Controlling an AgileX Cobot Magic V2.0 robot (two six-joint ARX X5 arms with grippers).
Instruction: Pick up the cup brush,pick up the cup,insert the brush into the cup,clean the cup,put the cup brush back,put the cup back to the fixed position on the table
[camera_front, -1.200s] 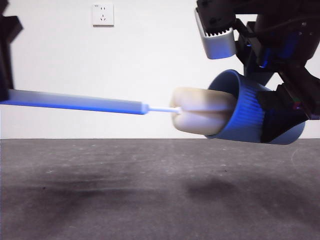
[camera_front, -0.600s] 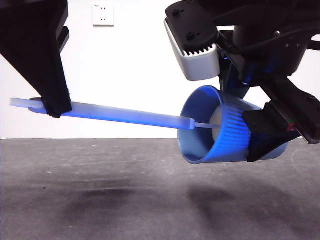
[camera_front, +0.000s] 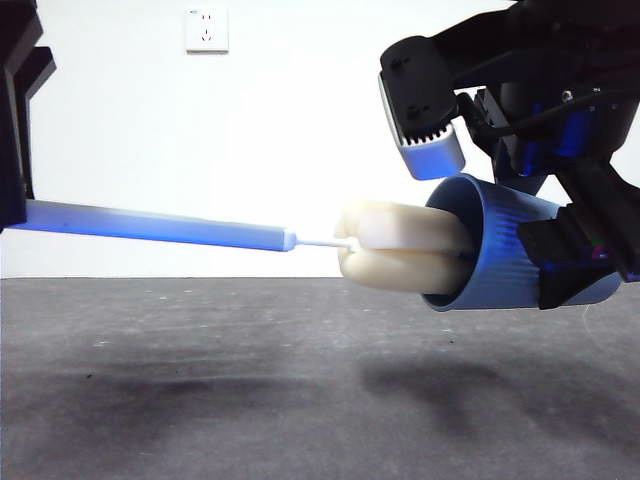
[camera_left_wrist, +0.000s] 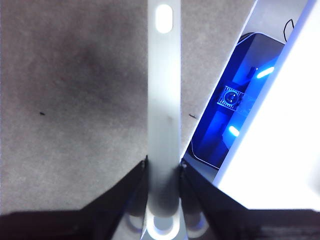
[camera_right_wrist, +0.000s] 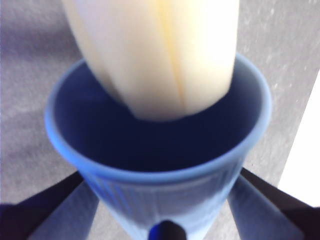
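Blue cup (camera_front: 505, 255) lies sideways in the right gripper (camera_right_wrist: 165, 200), clamped, mouth facing 9 o'clock, sponge of the cup brush (camera_front: 200, 228) half inside; left gripper (camera_left_wrist: 163, 172) pinches the handle above the table (camera_front: 250, 390).

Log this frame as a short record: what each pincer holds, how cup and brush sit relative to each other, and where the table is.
left pincer: shut on the brush handle, holding it nearly level
right pincer: shut on the cup, which is tipped on its side, mouth toward the brush
sponge: partly inside the cup mouth, most of it outside
table: below both, touching neither
stage: brush inserted, both items in the air
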